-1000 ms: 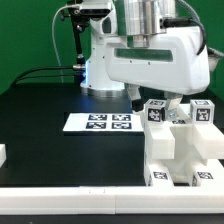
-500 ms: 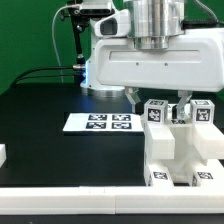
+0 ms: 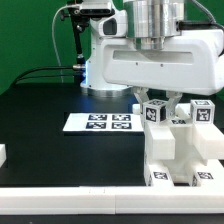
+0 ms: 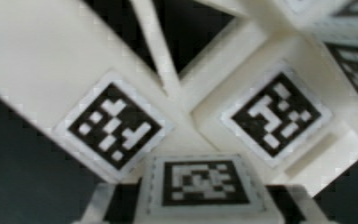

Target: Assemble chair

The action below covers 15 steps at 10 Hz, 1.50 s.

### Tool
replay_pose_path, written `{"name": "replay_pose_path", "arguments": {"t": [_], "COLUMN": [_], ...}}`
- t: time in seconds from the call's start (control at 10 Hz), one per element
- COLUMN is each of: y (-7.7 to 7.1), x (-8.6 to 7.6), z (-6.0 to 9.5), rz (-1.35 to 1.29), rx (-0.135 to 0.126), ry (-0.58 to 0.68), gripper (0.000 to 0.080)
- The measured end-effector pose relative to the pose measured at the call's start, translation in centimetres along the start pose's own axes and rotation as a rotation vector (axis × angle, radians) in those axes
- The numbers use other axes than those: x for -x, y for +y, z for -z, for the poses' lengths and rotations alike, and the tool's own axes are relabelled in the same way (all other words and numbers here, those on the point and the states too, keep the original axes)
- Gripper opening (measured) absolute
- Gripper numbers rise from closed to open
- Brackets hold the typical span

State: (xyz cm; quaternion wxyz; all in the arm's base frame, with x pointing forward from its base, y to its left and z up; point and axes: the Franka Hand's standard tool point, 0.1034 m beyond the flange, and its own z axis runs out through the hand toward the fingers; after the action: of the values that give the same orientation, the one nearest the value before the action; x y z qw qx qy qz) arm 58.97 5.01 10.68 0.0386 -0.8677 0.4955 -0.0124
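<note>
Exterior view: the chair [image 3: 180, 145] stands at the exterior view's right, on the near part of the black table [image 3: 40, 110]. It is a white blocky assembly with tagged uprights at its top and tags low on its front face. The marker board [image 3: 98, 122] lies flat just beside it toward the exterior view's left, untouched.

Key relation: the gripper [image 3: 157, 102] hangs straight down over the chair's top, so the part to be taken lies directly below and between the fingers. The nearer tagged upright [image 3: 155, 112] sits right at the fingertips; its long axis appears vertical, in line with the approach. A second tagged upright [image 3: 203, 112] stands apart, further to the exterior view's right. There is only one arm, so no choice of side arises.

Gripper state: jaws partly drawn in around the upright. The pads already press on it; the fingertips are half hidden behind the tags.

Wrist view: tagged white faces [image 4: 274, 110] fill the frame, close and blurred.

Change from earlier frames: a second ago the arm's housing sat in about the same place with the fingers spread wide. It has since stayed over the chair, and the fingers have narrowed. The nearer tagged upright has turned; the rest of the chair and the marker board have not moved.
</note>
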Motion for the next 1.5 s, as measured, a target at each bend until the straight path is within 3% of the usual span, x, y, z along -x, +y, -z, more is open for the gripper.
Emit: {"name": "replay_pose_path", "arguments": {"t": [0.4, 0.7, 0.9, 1.0, 1.1, 1.5], "y": [-0.19, -0.16, -0.10, -0.06, -0.20, -0.14], "x": [-0.29, -0.22, -0.27, -0.44, -0.54, -0.54], "z": [0.10, 0.03, 0.02, 0.16, 0.31, 0.20], "rz": [-0.730, -0.908, -0.830, -0.644, -0.477, -0.167], "rx": [-0.031, -0.026, -0.026, -0.027, -0.038, -0.039], "ry": [-0.041, -0.042, -0.041, -0.043, -0.037, -0.029], "gripper": [0.0262, 0.0263, 0.0291, 0.0473, 0.0588, 0.0647]}}
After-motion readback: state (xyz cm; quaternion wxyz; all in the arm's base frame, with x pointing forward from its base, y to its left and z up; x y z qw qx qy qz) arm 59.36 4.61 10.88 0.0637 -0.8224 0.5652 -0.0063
